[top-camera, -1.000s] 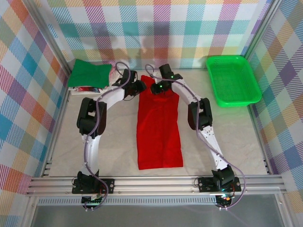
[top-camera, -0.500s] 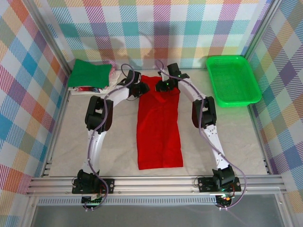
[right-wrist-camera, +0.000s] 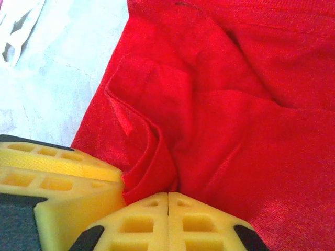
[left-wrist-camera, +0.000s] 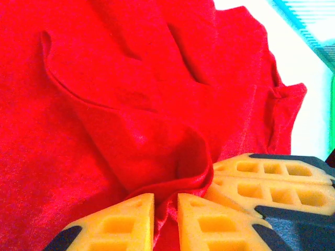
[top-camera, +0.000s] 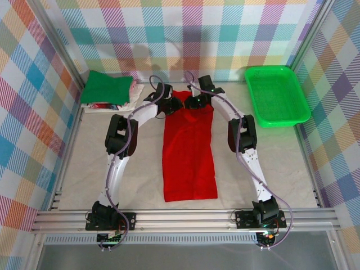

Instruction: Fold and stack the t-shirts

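Note:
The red t-shirt (top-camera: 189, 152) lies folded into a long narrow strip down the middle of the table. Both grippers meet at its far end. My left gripper (top-camera: 175, 103) has its jaws nearly together with a raised fold of red cloth (left-wrist-camera: 157, 157) pinched between the yellow fingers (left-wrist-camera: 120, 219). My right gripper (top-camera: 194, 102) sits close beside it, jaws pressed shut with a bunched red fold (right-wrist-camera: 152, 167) at its fingertips (right-wrist-camera: 168, 196). A folded dark green t-shirt (top-camera: 107, 87) rests at the back left on whitish ones (top-camera: 133, 90).
A bright green mesh basket (top-camera: 277, 94) stands at the back right. Bare marbled table (top-camera: 275, 163) lies on both sides of the red strip. Plaid walls close in the left, right and far sides, and a metal rail runs along the near edge.
My left gripper has moved right onto the red t-shirt's far end and closed on a fold of it. My right gripper shifted slightly right, then stayed put, still shut.

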Robot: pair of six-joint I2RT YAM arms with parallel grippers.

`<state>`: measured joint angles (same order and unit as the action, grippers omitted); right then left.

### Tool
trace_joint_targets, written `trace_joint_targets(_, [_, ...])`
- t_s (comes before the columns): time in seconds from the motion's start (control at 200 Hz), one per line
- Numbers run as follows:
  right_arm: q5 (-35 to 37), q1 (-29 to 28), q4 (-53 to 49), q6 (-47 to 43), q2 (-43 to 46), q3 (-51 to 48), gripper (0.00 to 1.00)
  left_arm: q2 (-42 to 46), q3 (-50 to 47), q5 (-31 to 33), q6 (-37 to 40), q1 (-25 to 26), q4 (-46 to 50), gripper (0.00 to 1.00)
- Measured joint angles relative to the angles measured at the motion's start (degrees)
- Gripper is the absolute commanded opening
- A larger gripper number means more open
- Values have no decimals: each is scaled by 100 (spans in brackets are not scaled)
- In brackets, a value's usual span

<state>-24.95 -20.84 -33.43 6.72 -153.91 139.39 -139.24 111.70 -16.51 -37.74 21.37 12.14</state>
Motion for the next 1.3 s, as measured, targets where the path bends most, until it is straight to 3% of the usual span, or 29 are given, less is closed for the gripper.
trace_joint_targets(0.24, [0,26,4,37,0,0,5,52,-372,197,-175,0,-138,7])
trace_joint_targets(0.285, [-2,26,15,39,0,0,5,52,-452,216,-197,0,-142,0])
trace_joint_targets(0.495, [-2,26,39,52,-2,0,7,66,-466,264,-216,0,-173,0])
trace_joint_targets(0.605, [-7,26,39,81,0,-2,32,66,-466,273,-216,0,-173,0])
trace_joint_targets(0.695, [-24,33,39,140,0,-2,39,83,-466,334,-212,0,-170,0])
trace_joint_targets(0.755, [-26,48,37,219,52,-63,53,98,-466,372,-212,0,-164,0])
trace_joint_targets(0.8, [-28,66,46,247,136,-181,57,111,-466,376,-212,0,-146,0])
trace_joint_targets(1.035, [70,227,437,660,1513,-1862,63,343,-461,415,-212,-2,87,0])
trace_joint_targets(1.3, [170,476,1130,1086,2667,-2977,56,575,-352,505,-155,-2,579,0])
